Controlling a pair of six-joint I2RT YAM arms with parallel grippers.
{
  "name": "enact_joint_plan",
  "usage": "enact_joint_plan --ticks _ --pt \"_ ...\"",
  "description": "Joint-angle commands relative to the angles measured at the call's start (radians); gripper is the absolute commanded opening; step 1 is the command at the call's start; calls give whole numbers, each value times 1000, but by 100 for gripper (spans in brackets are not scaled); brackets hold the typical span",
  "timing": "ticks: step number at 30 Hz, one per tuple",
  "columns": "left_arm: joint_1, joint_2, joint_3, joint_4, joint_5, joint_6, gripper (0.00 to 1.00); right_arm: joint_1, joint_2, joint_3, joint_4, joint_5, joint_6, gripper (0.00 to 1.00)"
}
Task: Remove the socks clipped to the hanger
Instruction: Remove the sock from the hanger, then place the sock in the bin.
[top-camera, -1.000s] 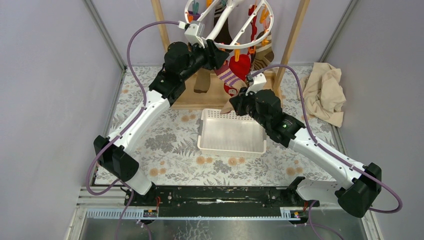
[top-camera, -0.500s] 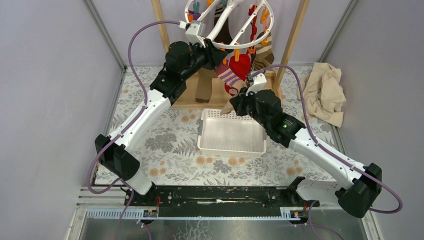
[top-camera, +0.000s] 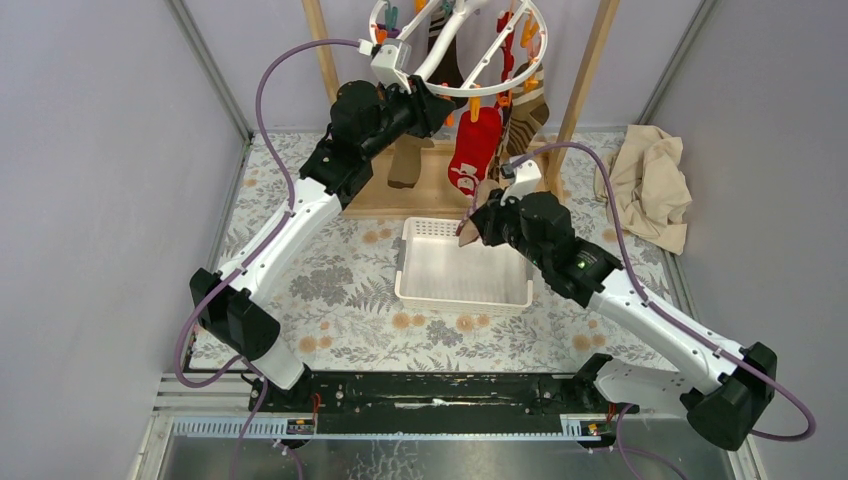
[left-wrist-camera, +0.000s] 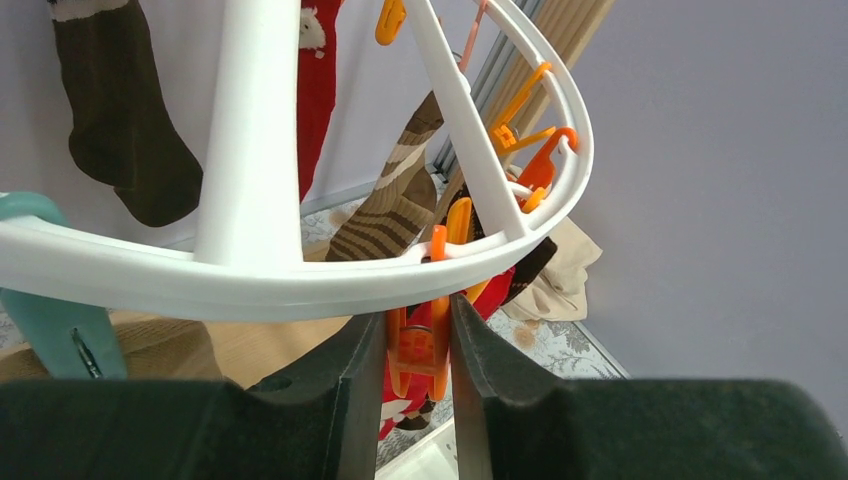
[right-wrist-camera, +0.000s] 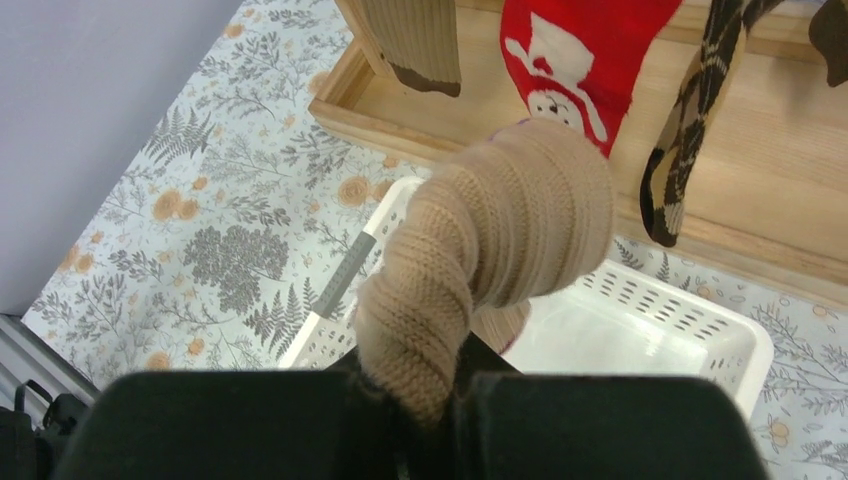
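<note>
Socks hang by small clips from the white round hanger, which is up at the far side, between the two posts of the wooden rack. At the near rim you can see a red sock with white figures, a brown sock to its left and an argyle sock to its right.

Your left end effector is raised to the near rim of the ring. Its fingers press on both sides of an orange clip just under the rim, and the red sock hangs directly behind this clip. From above, the left arm covers the top of the brown sock.

Your right end effector is lower and closed on a tan sock. In the wrist view no clip holds this sock; it curls upward from the jaws, in front of the red sock's lower end. From above it is over the far edge of the white basket.

The basket stands on the flowered counter, just before the rack's wooden base. A beige cloth lies crumpled at the far right, well apart from the basket.
</note>
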Motion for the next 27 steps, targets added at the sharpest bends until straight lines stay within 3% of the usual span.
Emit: enact_joint_plan --ticks 1,3,7,10,18,21,27 --pt "8 8 38 23 -19 15 4 12 -56 -35 -10 6 -11 0" --pt "8 7 36 13 -19 16 13 11 -65 -52 -19 3 -11 0" --pt "8 -13 7 5 -27 18 52 11 -70 -85 -23 -5 -8 0" --pt "9 -35 -34 7 -34 19 68 11 -56 -98 -24 -17 -4 0" --pt "3 -101 -139 -14 -33 30 85 12 48 -94 -19 -70 4 8" --pt "-5 -146 -190 -13 -51 34 97 12 103 -82 -9 -102 6 8" --pt "-24 -215 -263 -30 -74 34 99 13 219 -32 13 -163 6 6"
